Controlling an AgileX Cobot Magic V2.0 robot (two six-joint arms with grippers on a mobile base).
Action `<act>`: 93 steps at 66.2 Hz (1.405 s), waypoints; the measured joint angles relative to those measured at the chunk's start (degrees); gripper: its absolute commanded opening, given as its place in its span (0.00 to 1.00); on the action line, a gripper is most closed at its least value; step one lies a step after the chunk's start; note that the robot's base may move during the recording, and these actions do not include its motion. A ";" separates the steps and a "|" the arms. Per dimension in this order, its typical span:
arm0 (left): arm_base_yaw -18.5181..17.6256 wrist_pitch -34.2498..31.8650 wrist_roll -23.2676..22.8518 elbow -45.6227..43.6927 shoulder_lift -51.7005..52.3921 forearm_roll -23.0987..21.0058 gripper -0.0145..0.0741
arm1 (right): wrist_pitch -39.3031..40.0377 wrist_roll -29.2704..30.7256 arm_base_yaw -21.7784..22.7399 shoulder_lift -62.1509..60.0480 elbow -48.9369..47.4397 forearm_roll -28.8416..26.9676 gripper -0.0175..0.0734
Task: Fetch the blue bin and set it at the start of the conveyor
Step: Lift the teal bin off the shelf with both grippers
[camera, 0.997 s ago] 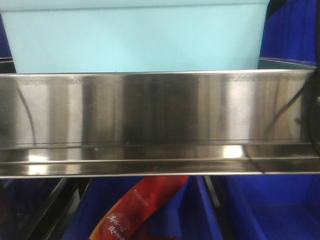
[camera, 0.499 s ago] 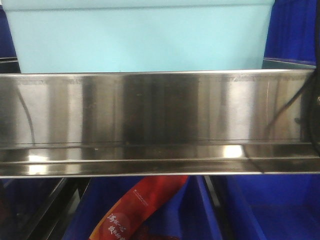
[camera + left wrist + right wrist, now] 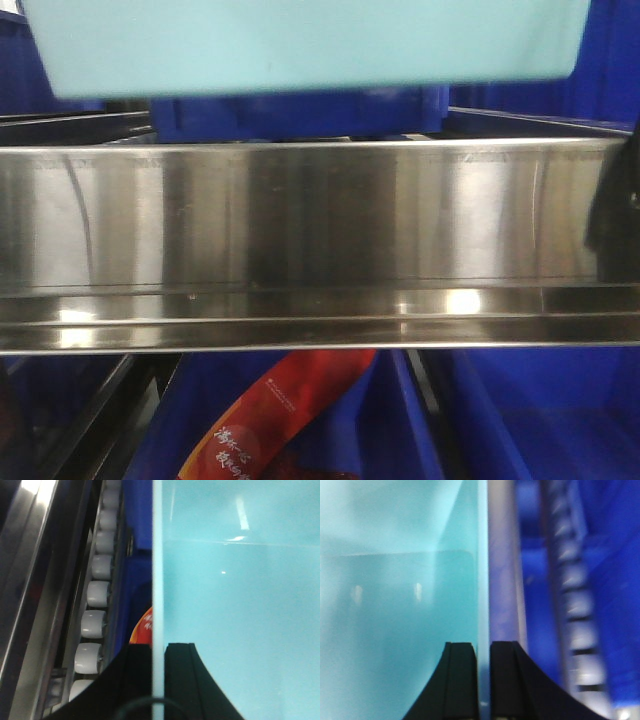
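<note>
The pale cyan blue bin [image 3: 300, 45] hangs above the stainless-steel shelf rail in the front view, its underside lifted off the shelf. In the left wrist view my left gripper [image 3: 158, 650] is shut on the bin's thin left wall; the bin's inside [image 3: 240, 605] fills the right of that frame. In the right wrist view my right gripper [image 3: 483, 647] is shut on the bin's right wall, with the bin's inside [image 3: 395, 605] at left. The conveyor start is out of view.
A shiny stainless-steel shelf rail [image 3: 300, 250] spans the front view. Dark blue crates stand behind the bin [image 3: 300, 112] and below the rail [image 3: 540, 415]. A red printed package [image 3: 270, 420] lies below. White rollers [image 3: 95, 595] run along the shelf track.
The cyan bin has risen off the shelf. Its bottom edge now clears the rail, and the dark blue crate behind it shows under it.
</note>
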State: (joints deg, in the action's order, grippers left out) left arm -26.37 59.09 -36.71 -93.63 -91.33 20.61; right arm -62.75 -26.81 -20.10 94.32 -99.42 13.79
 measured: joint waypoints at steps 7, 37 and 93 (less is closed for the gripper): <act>-0.87 0.14 -0.81 0.00 2.59 0.87 0.04 | -0.91 -0.54 -1.85 -3.01 0.00 1.93 0.02; -1.57 0.30 1.13 -5.19 8.65 3.14 0.04 | 0.60 -2.45 -4.21 -9.10 0.00 3.78 0.02; -1.57 0.97 1.84 -6.64 8.65 3.16 0.04 | 1.05 -2.33 -4.21 -9.15 -3.25 4.68 0.02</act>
State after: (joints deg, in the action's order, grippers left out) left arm -27.95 60.07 -34.87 -100.27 -82.68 23.76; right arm -61.70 -29.14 -24.31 85.17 -102.67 18.46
